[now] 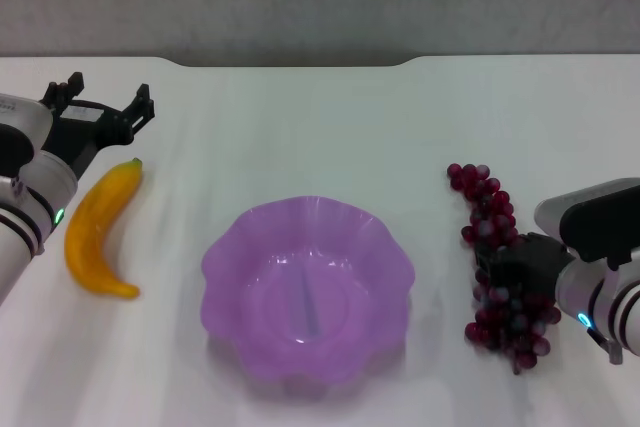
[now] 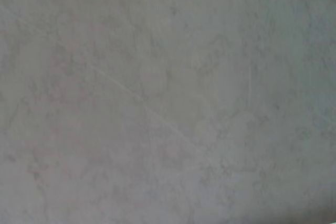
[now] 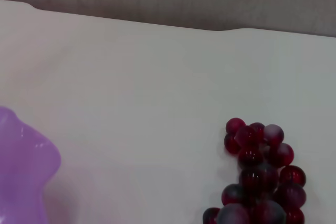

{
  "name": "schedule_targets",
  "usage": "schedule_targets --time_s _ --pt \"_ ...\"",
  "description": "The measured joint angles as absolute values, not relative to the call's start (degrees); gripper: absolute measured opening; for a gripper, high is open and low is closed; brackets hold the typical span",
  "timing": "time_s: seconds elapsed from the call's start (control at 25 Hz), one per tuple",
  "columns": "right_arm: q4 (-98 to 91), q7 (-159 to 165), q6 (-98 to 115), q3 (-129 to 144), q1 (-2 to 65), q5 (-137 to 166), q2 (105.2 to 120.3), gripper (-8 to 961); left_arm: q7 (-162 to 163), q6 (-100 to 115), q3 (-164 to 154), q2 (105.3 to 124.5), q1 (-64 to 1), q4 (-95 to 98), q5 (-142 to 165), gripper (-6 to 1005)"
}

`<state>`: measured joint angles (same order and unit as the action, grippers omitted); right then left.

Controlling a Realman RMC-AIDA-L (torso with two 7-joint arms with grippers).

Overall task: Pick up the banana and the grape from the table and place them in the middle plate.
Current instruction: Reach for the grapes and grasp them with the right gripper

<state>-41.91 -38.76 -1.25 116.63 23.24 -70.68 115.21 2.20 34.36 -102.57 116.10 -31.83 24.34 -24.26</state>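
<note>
The yellow banana [image 1: 100, 232] lies on the white table [image 1: 300, 127] at the left, its stem tip pointing away from me. My left gripper [image 1: 105, 97] hovers just beyond that stem end, open, holding nothing. The translucent purple middle plate [image 1: 225, 247] sits in the centre with nothing in it; its rim [image 3: 26, 171] also shows in the right wrist view. On the right lies the dark red grape bunch [image 1: 490, 212] [image 3: 257, 177]. My right gripper [image 1: 520, 267] sits over the bunch's middle, hiding part of it.
The table's notched far edge [image 1: 290, 61] runs along the back, with a grey wall behind it. The left wrist view shows almost only the grey wall.
</note>
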Motion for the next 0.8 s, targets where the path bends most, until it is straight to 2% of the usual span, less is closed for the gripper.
schedule_targets --time_s 0.8 --pt "-44.8 -38.6 5.3 118.2 21.0 -70.8 115.39 374 2.2 34.4 -102.5 116.10 -31.6 24.3 -24.3 896"
